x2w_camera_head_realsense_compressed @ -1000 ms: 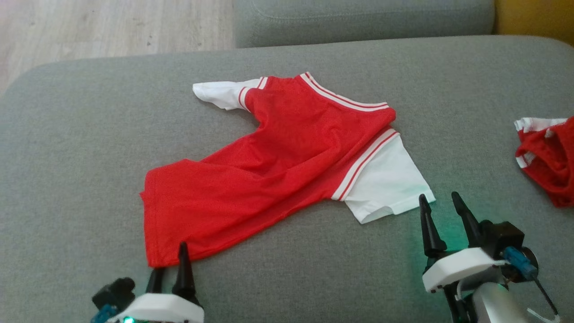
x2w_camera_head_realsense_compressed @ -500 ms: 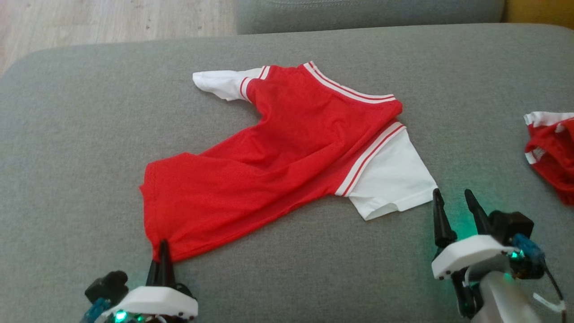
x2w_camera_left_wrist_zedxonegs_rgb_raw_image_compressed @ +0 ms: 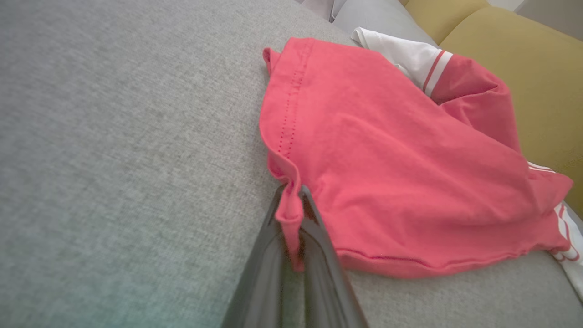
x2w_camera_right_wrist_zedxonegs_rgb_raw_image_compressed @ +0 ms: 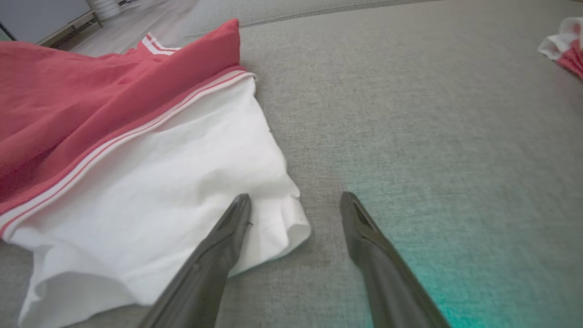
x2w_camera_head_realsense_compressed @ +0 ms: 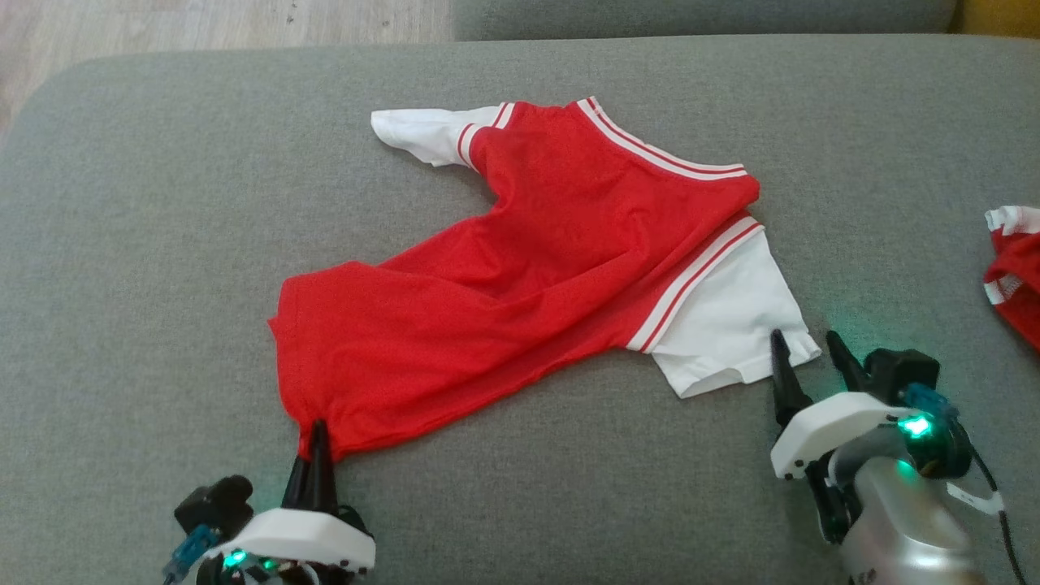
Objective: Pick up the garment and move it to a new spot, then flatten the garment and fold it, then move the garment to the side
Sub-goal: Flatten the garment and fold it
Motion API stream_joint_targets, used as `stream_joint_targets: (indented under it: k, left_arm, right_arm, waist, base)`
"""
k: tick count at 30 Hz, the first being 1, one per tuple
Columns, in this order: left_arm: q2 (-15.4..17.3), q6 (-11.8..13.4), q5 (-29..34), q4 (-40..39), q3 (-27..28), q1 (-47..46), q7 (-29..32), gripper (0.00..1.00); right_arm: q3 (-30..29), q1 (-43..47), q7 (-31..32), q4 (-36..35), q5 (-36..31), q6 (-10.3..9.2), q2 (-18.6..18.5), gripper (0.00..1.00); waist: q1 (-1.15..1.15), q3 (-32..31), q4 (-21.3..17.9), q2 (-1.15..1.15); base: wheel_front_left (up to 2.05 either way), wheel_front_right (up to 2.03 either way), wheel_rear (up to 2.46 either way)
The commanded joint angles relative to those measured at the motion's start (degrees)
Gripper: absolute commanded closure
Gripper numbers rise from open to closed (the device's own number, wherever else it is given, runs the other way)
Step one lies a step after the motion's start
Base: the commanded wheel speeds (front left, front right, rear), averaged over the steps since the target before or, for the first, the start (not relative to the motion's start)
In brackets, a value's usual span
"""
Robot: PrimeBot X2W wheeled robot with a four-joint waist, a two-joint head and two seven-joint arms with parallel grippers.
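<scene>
The left gripper point(x2w_camera_head_realsense_compressed: 317, 429) is clamped on the near hem corner of the red garment point(x2w_camera_head_realsense_compressed: 528, 284); in the left wrist view the two dark fingers point(x2w_camera_left_wrist_zedxonegs_rgb_raw_image_compressed: 319, 255) meet around a pinched fold of red cloth, with the gripper point(x2w_camera_left_wrist_zedxonegs_rgb_raw_image_compressed: 291, 197) low over the grey sofa cushion point(x2w_camera_head_realsense_compressed: 122, 244). A second ago those fingers stood slightly apart at the flat corner, and half a second ago they had already drawn together. The corner is now gathered into a small peak between them.

The right gripper point(x2w_camera_head_realsense_compressed: 804, 340) stands wide apart. In its wrist view the gripper point(x2w_camera_right_wrist_zedxonegs_rgb_raw_image_compressed: 296, 196) straddles the hem of the white sleeve point(x2w_camera_right_wrist_zedxonegs_rgb_raw_image_compressed: 182, 173), with one finger point(x2w_camera_right_wrist_zedxonegs_rgb_raw_image_compressed: 218, 250) over the cloth and the other over bare cushion. It has crept further onto the sleeve point(x2w_camera_head_realsense_compressed: 731, 325) than a second ago, when its tips sat at the sleeve's outer corner.

The garment lies spread across the middle of the cushion, its body running diagonally from the held corner up to the striped collar, and its far sleeve point(x2w_camera_head_realsense_compressed: 414, 134) points left. The whole head picture has slid rightward (the camera turned, not the cloth). A second crumpled red-and-white garment point(x2w_camera_head_realsense_compressed: 1011, 268) sits at the right edge, well apart
</scene>
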Motion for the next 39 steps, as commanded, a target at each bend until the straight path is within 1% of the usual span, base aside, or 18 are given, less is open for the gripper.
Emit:
stream_joint_targets:
  k: [1, 2, 3, 4, 5, 6, 9, 13, 15, 19, 22, 24, 26, 28, 31, 35, 36, 39]
  left_arm:
    - [0.31, 0.10, 0.58, -0.96, 0.93, -0.71, 0.11, 1.00]
    - [0.31, 0.10, 0.57, -0.95, 0.91, -0.61, 0.11, 1.00]
    - [0.31, 0.10, 0.61, -0.93, 0.87, -0.56, 0.11, 1.00]
    - [0.31, 0.10, 0.67, -0.93, 0.81, -0.55, 0.11, 1.00]
    - [0.31, 0.10, 0.72, -0.93, 0.79, -0.56, 0.11, 1.00]
    - [0.31, 0.10, 0.82, -0.93, 0.81, -0.58, 0.11, 1.00]
    - [0.31, 0.10, 1.04, -0.97, 0.98, -0.64, 0.11, 1.00]
    - [0.31, 0.10, 1.29, -2.34, 1.90, -0.66, 0.11, 1.00]
    - [0.31, 0.10, 1.70, -4.31, 2.57, -0.90, 0.11, 1.00]
    - [0.73, 0.10, 3.15, -10.29, 3.14, -3.62, 0.11, 1.00]
    - [3.53, 0.10, 3.60, -15.78, 2.01, -8.22, 0.11, 1.00]
    - [6.58, 0.10, 3.58, -18.69, 1.52, -11.99, 0.11, 1.00]
    - [9.81, 0.10, 3.27, -21.30, 0.91, -16.36, 0.44, 1.00]
    - [12.82, 0.10, 3.24, -23.82, 0.62, -20.93, 2.22, 1.00]
    - [15.98, 0.17, 3.17, -27.37, 1.11, -26.96, 6.49, 1.00]
    - [18.18, 1.38, 3.06, -31.91, 1.51, -32.85, 12.32, 1.00]
    - [18.18, 1.38, 3.06, -31.91, 1.51, -32.85, 12.32, 1.00]
    - [19.20, 2.51, 3.54, -34.33, 1.13, -36.21, 16.15, 1.00]
  right_arm:
    - [3.16, 0.21, 0.37, 0.96, 0.33, 0.21, 0.82, 0.02]
    - [4.51, 0.16, 0.43, 1.58, 0.75, 0.21, 0.82, 0.09]
    - [5.72, 0.13, 0.62, 2.20, 1.20, 0.21, 0.82, 0.22]
    - [6.73, 0.09, 0.74, 2.79, 1.48, 0.21, 0.82, 0.51]
    - [7.54, 0.06, 0.86, 3.36, 1.78, 0.21, 0.82, 0.74]
    - [8.12, 0.06, 1.00, 3.94, 2.05, 0.21, 0.82, 1.00]
    - [8.97, 0.01, 0.98, 5.38, 2.52, 0.21, 0.82, 1.00]
    - [7.00, -0.63, 0.22, 4.04, 2.58, 0.21, 0.82, 1.00]
    - [5.81, -0.99, 0.05, 0.22, 3.61, 0.21, 0.82, 1.00]
    - [3.15, -1.34, 0.01, -13.10, 8.39, 0.21, 0.82, 1.00]
    - [2.23, -3.10, 0.00, -22.86, 14.25, 0.21, 0.82, 1.00]
    - [1.68, -5.16, 0.00, -27.92, 18.27, 0.21, 0.82, 1.00]
    - [1.72, -8.00, -0.01, -32.18, 20.86, 0.21, 0.21, 1.00]
    - [2.07, -11.02, 0.47, -36.10, 23.07, 0.21, -0.65, 1.00]
    - [2.22, -15.62, 3.28, -41.38, 26.04, 0.21, -1.86, 1.00]
    - [1.24, -21.65, 8.30, -46.25, 27.73, 0.21, -2.40, 1.00]
    - [1.24, -21.65, 8.30, -46.25, 27.73, 0.21, -2.40, 1.00]
    - [0.06, -26.17, 11.76, -47.22, 26.74, 0.21, -2.42, 1.00]
  waist:
    - [0.00, -0.03, 0.06, 0.00]
    - [0.00, -0.04, 0.10, 0.00]
    - [0.00, -0.04, 0.16, 0.00]
    - [0.00, -0.03, 0.23, 0.00]
    - [0.00, -0.03, 0.31, 0.00]
    - [0.00, -0.07, 0.38, 0.00]
    - [0.00, -0.25, 0.51, 0.00]
    - [0.00, -1.01, 0.31, 0.00]
    - [0.00, -1.79, 0.07, 0.00]
    - [0.00, -4.17, -0.55, 0.00]
    - [0.00, -6.75, -1.13, 0.00]
    - [0.00, -8.80, -1.62, 0.00]
    - [0.00, -10.10, -1.99, 0.00]
    - [0.00, -11.14, -2.25, 0.00]
    - [0.00, -12.03, -2.46, 0.00]
    - [0.00, -12.16, -2.45, 0.00]
    - [0.00, -12.16, -2.45, 0.00]
    - [0.00, -11.22, -2.11, 0.00]
  base:
    - [0.00, 0.00, 0.00]
    - [0.00, 0.00, 0.00]
    - [0.00, 0.00, 0.00]
    - [0.00, 0.00, 0.00]
    - [0.00, 0.00, 0.00]
    - [0.00, 0.00, 0.00]
    - [0.00, 0.00, 0.00]
    - [0.00, 0.00, 0.00]
    - [0.00, 0.00, 0.00]
    - [0.00, 0.00, 0.00]
    - [0.00, 0.00, 0.00]
    - [0.00, 0.00, 0.00]
    - [0.00, 0.00, 0.00]
    - [0.00, 0.00, 0.00]
    - [0.00, 0.00, 0.00]
    - [0.00, 0.00, 0.00]
    - [0.00, 0.00, 0.00]
    - [0.00, 0.00, 0.00]
